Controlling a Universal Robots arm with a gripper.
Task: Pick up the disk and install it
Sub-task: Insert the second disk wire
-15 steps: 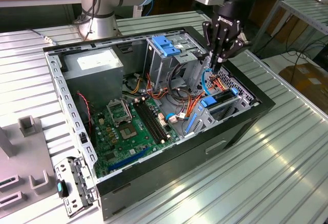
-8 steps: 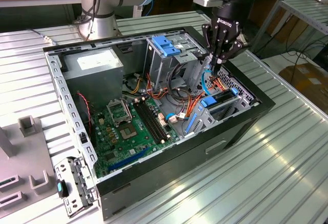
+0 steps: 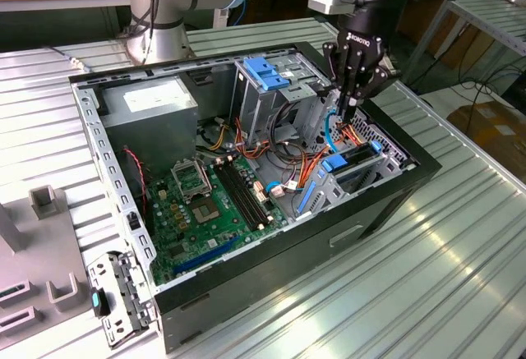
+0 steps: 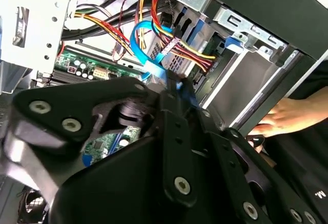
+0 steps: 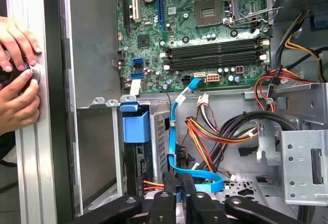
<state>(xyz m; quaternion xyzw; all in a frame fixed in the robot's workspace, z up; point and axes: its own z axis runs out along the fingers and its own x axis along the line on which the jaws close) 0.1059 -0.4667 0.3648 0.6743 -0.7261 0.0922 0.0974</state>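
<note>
The disk (image 3: 353,159) sits in the drive bay at the front of the open computer case, on the exterior view's right, its dark top framed by blue carrier rails. In the first wrist view its blue rail end (image 5: 136,124) shows at the bay mouth. My gripper (image 3: 345,117) hangs just above and behind the bay, among the cables. In both wrist views the fingers are closed on a light blue flat data cable (image 5: 174,131) that runs up from the motherboard; the gripper (image 5: 177,196) (image 4: 177,83) is not touching the disk.
A person's hands (image 5: 15,75) are at the table's edge, beyond the case, one hand (image 4: 287,116) in the second wrist view. Bundles of orange, yellow and black wires (image 5: 215,131) crowd the space. A metal drive cage with a blue latch (image 3: 265,71) stands behind.
</note>
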